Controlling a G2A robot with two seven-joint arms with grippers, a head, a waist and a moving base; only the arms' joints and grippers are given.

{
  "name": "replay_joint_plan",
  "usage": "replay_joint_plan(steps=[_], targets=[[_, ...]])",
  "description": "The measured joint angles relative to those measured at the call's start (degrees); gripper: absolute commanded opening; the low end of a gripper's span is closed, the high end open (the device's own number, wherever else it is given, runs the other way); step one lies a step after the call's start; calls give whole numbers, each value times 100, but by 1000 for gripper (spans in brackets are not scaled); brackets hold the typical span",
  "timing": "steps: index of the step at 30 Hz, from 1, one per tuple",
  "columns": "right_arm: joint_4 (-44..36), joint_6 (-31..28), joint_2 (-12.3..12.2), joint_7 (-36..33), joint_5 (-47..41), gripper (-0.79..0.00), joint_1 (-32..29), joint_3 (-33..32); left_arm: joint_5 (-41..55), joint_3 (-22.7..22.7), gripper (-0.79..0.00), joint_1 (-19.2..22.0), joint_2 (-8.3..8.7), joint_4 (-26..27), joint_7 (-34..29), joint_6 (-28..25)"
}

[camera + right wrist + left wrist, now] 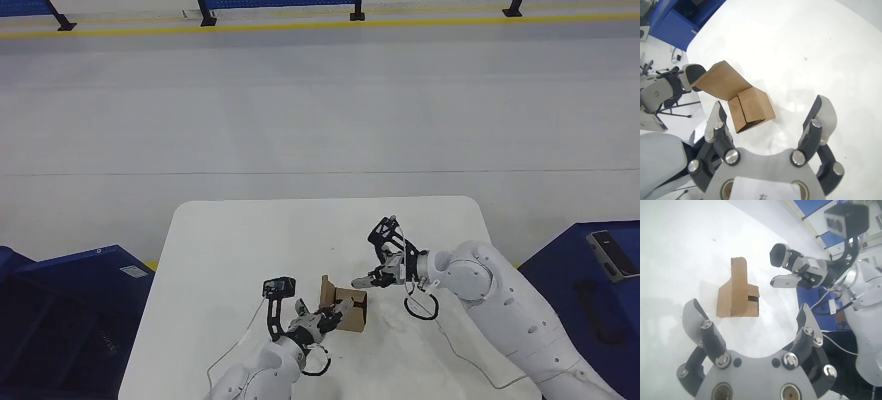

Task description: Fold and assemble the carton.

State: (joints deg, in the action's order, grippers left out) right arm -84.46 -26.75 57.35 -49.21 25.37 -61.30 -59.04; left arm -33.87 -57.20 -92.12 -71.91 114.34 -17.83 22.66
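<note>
Cardboard carton (pixel 345 305), front half of white table (pixel 250 250)

white table (pixel 250 250) | brown carton (pixel 355 306) resting on it | flap raised

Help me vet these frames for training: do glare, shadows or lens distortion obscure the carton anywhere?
Top view: even light, the carton small but plainly visible on the table. Left wrist view: glare washes out the table around it, but its outline stays plain. Right wrist view: only a faint shadow beside it; wide-angle bending shows toward the rim, not at the carton.
</note>
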Motion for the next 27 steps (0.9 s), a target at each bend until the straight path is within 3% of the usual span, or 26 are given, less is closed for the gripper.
replay_joint_plan(steps=[6, 10, 13, 17, 21, 27], targets=[[548, -429, -114, -474, -1833, 0, -264, -571, 480, -703, 0, -75, 49, 436, -289, 361], [949, -283, -192, -1071, -2576, 0, -393, -793, 685, -994, 0, 198, 46, 221, -687, 1124], [1145, -264, -202, -1498, -3029, 0, -453, -763, 406, -877, 0, 668, 34, -226, -1083, 1767], [1442, -277, -149, -1787, -3414, 0, -365, -552, 16, -455, 0, 1257, 7, -805, -1652, 2209], [1719, -352, -52, -1852, -3691, 0, -162, -272, -181, -21, 0, 1577, -24, -1051, -2181, 2329], [2023, -230, 57, -1853, -3630, 0, 184, 42, -34, 77, 0, 1652, -18, -957, -2676, 2171]])
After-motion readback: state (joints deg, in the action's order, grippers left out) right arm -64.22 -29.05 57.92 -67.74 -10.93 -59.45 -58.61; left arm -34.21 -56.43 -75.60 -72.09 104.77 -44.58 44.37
